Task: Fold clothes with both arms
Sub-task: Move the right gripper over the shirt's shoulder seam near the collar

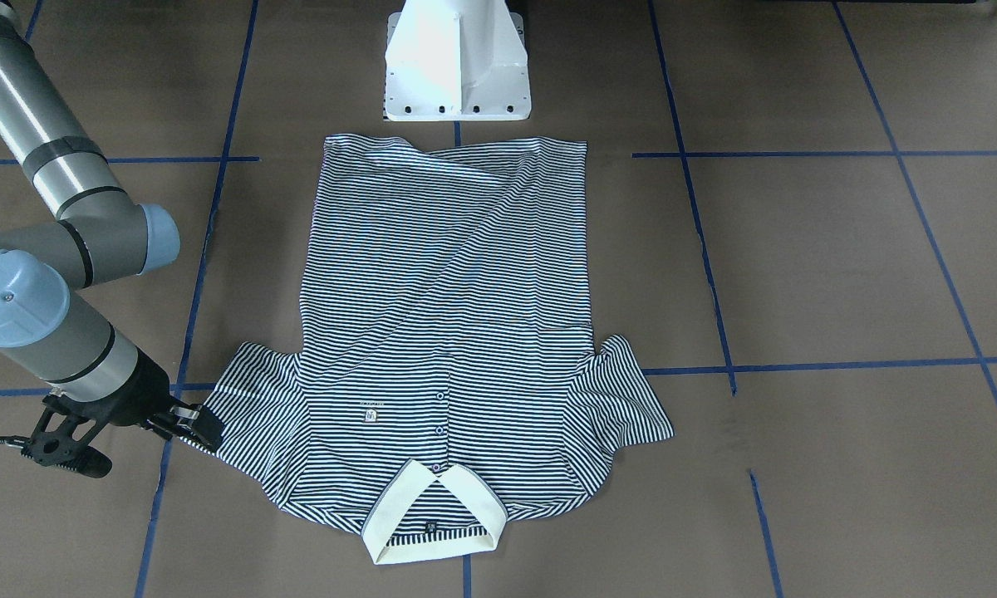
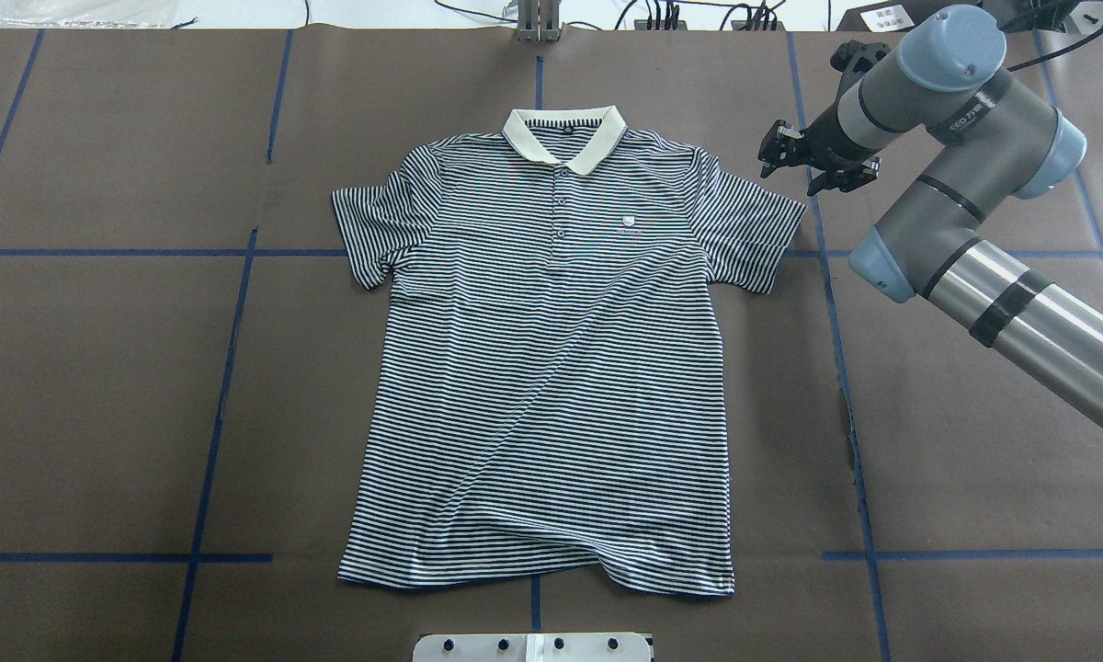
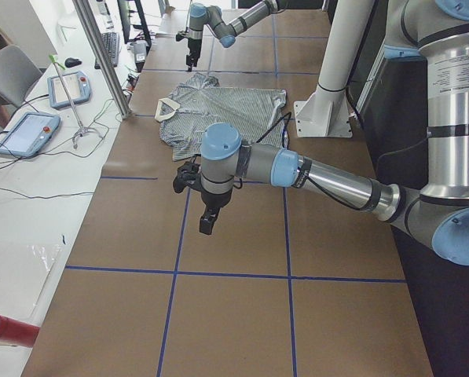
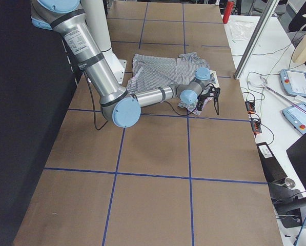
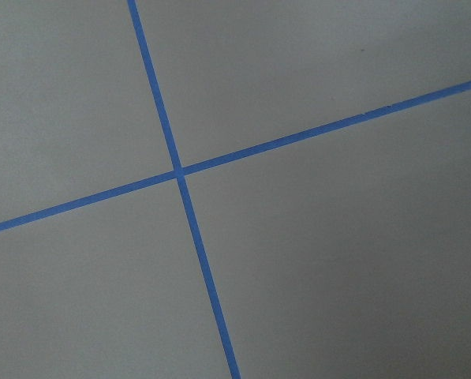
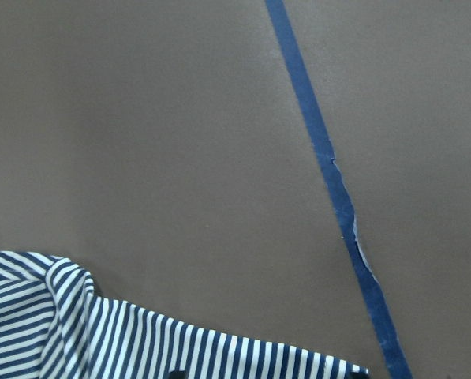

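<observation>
Open table (image 2: 101, 386) around flat shirt (image 2: 542, 368)

The right arm (image 2: 1020, 313) bends at the elbow and turns its wrist inward, the right gripper (image 2: 813, 161) hanging low with jaws that seem parted, holding nothing. The left arm (image 3: 336, 182) stretches out level, its left gripper (image 3: 207, 224) pointing straight down; whether its jaws are parted cannot be told
</observation>
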